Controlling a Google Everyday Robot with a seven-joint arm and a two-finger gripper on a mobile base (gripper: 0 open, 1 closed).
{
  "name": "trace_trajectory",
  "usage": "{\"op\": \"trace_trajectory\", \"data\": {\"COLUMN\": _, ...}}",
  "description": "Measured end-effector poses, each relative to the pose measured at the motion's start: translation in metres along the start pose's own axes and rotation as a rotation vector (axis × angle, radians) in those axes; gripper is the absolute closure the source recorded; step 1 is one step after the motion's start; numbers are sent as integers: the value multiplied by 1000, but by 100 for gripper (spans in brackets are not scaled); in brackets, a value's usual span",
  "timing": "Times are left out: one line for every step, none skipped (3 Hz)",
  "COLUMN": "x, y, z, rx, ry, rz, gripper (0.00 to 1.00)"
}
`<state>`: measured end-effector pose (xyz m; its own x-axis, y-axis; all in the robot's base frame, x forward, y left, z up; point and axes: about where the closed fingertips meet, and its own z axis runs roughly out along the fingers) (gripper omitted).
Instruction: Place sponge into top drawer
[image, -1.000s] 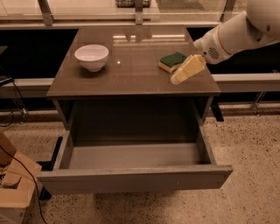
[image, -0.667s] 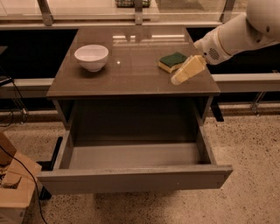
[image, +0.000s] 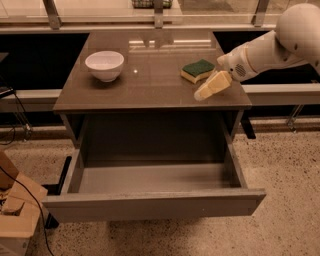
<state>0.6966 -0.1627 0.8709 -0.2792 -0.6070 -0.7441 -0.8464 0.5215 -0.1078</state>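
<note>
The sponge, yellow with a dark green top, lies flat on the cabinet top at the right. My gripper hangs just to the right and in front of the sponge, close to it, low over the cabinet top near its front right edge. It holds nothing that I can see. The top drawer is pulled wide open below the cabinet top, and its grey inner floor is bare.
A white bowl stands on the cabinet top at the left. My white arm reaches in from the upper right. A cardboard box with cables sits on the floor at the lower left. A railing runs behind the cabinet.
</note>
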Motion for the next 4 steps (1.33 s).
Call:
{"op": "trace_trajectory", "data": {"x": 1, "y": -19, "z": 17, "rx": 24, "ry": -55, "rz": 51, "gripper": 0}}
{"op": "trace_trajectory", "data": {"x": -11, "y": -39, "z": 32, "rx": 58, "ry": -102, "rz": 72, "gripper": 0}}
{"op": "trace_trajectory", "data": {"x": -19, "y": -58, "z": 51, "rx": 60, "ry": -137, "rz": 86, "gripper": 0}}
{"op": "trace_trajectory", "data": {"x": -16, "y": -71, "z": 72, "rx": 35, "ry": -147, "rz": 108, "gripper": 0}}
